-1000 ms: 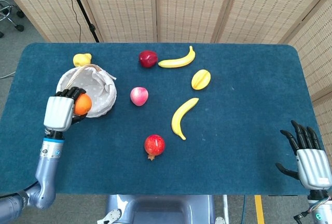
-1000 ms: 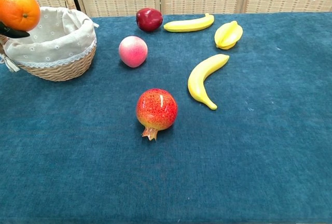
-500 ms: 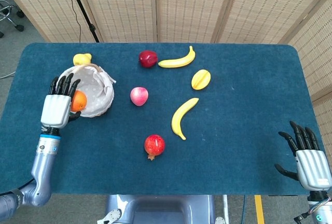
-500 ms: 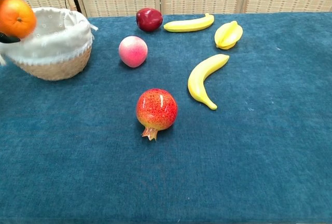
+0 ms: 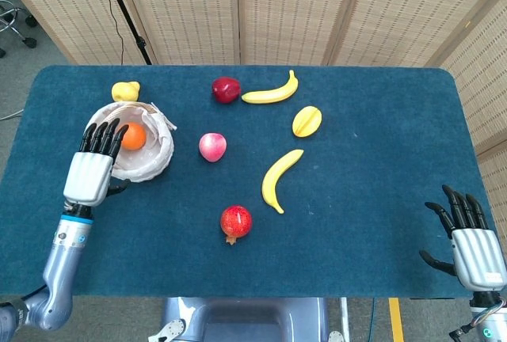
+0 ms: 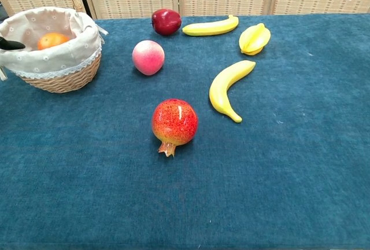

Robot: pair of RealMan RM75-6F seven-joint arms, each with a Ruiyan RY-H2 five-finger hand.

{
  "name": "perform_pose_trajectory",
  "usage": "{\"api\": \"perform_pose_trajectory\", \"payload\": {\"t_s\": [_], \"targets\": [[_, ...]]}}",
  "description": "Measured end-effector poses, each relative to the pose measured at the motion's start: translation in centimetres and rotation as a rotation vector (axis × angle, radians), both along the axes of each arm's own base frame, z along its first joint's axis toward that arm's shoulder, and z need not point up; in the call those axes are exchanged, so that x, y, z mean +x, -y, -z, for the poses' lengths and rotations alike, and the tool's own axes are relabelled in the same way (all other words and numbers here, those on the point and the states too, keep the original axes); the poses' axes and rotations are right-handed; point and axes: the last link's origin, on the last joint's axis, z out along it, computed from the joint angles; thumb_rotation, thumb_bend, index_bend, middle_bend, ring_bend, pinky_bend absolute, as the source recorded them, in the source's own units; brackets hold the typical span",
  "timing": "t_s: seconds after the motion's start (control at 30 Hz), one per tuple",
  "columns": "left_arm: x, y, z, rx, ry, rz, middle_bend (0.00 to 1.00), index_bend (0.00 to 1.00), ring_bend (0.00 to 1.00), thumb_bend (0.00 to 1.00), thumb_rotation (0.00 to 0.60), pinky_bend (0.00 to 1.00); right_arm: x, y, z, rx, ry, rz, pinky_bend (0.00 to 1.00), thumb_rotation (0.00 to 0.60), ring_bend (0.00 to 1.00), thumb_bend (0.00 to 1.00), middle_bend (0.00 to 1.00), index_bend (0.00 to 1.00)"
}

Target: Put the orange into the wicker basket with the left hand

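**A:** Orange against pale cloth, from the head view: the round orange fruit (image 5: pixel 133 136) lies inside the cloth-lined wicker basket (image 5: pixel 155 154), resting on the liner. The left robot hand (image 5: pixel 93 168) sits at the basket's near-left rim, fingers spread and grasping nothing. The right robot hand (image 5: pixel 471 241) rests far off at the tabletop's corner, fingers apart, also empty.

**B:** What could go wrong?

**A:** I'd judge the left fingertips the main worry. They overlap the rim, so a careless withdrawal might snag the soft liner and drag or tip the light basket. The small yellow fruit (image 5: pixel 125 90) just behind it could get nudged.

**B:** And the chest view?

**A:** The basket (image 6: pixel 63 76) shows tight woven wicker, an arched handle and a floral, lace-edged lining; the orange (image 6: pixel 52 40) is nestled low inside. A dark fingertip pokes in at the left edge. On the napped dark-blue tabletop (image 6: pixel 277 180) lie a speckled red pomegranate (image 6: pixel 174 122), a smooth pink peach (image 6: pixel 148 57) and a curved yellow banana (image 6: pixel 229 88), well apart from the basket.
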Motion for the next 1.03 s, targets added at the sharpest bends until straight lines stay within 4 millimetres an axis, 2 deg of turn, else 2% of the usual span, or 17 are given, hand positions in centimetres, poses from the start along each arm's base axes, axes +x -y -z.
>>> {"api": "perform_pose_trajectory", "payload": {"t_s": [0.17,0.3,0.4,0.7,1.03], "targets": [[-0.3,4.5,-0.8,-0.008,-0.001,0.038,0.00,0.01,0.00,0.11,0.600,0.00,0.0,0.1,0.1,0.006,0.000,0.003,0.00,0.600,0.00,0.00,0.00,0.21],[-2.7,8.5,-1.5,-0.044,-0.007,-0.041,0.00,0.01,0.00,0.11,0.600,0.00,0.1,0.1,0.2,0.009,0.000,0.001,0.00,0.600,0.00,0.00,0.00,0.21],[-4.3,10.3,-2.3,-0.037,-0.001,-0.102,0.00,0.01,0.00,0.11,0.600,0.00,0.1,0.2,0.3,0.012,-0.001,0.002,0.00,0.600,0.00,0.00,0.00,0.21],[-7.6,13.0,-3.6,0.020,-0.006,-0.188,0.00,0.02,0.00,0.11,0.600,0.00,0.1,0.5,0.6,0.022,-0.005,0.008,0.00,0.600,0.00,0.00,0.00,0.21],[-8.6,13.5,-3.7,0.005,-0.006,-0.203,0.00,0.02,0.00,0.11,0.600,0.00,0.5,0.6,1.0,0.031,-0.016,-0.010,0.00,0.600,0.00,0.00,0.00,0.21]]}}
